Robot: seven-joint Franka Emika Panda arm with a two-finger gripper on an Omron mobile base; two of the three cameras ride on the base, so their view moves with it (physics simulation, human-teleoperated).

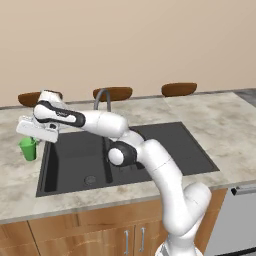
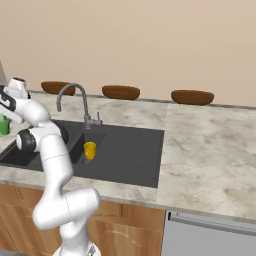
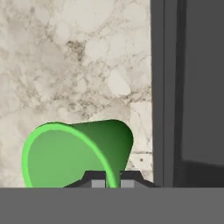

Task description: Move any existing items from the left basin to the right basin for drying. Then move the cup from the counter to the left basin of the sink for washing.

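Gripper (image 3: 113,181) astride green cup (image 3: 74,153) rim on counter (image 3: 65,57), fingers narrow, apparently pinching wall to lift it; left basin (image 1: 80,157) alongside.

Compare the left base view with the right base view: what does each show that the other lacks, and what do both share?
Left base view alone: the left basin's round drain. Right base view alone: a yellow-orange cup in the sink. Shared: the green cup on the counter, the faucet and three brown stools.
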